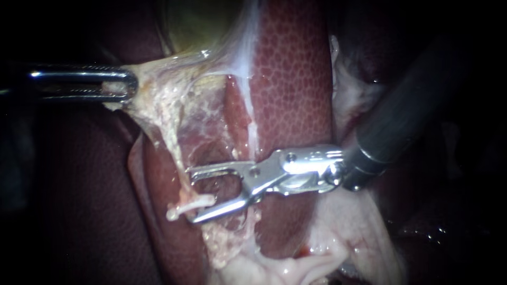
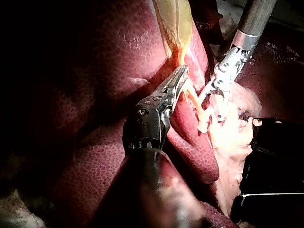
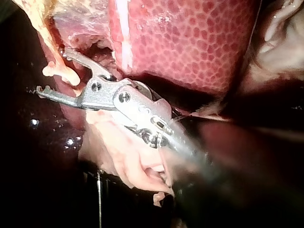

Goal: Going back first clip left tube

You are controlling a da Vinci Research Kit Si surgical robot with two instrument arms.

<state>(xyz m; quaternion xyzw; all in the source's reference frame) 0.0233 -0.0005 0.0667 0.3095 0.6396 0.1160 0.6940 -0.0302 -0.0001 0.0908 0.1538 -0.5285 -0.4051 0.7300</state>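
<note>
Right instrument (image 1: 193, 196) reaches in from the right edge to centre frame, jaws spread wide with nothing gripped. The clip (image 1: 196, 203), a short pale stub closed across the tube, lies lower centre at the jaw tips. It sits in the gap and much closer to the lower jaw; contact there can't be judged. The right wrist view shows the clip (image 3: 61, 71) between the two tips as well. Up at the upper left, the left instrument (image 1: 124, 84) has its jaws clamped on pale tissue (image 1: 158, 100), which stretches down toward the tube. The liver (image 1: 290, 79) fills the background, upper centre.
</note>
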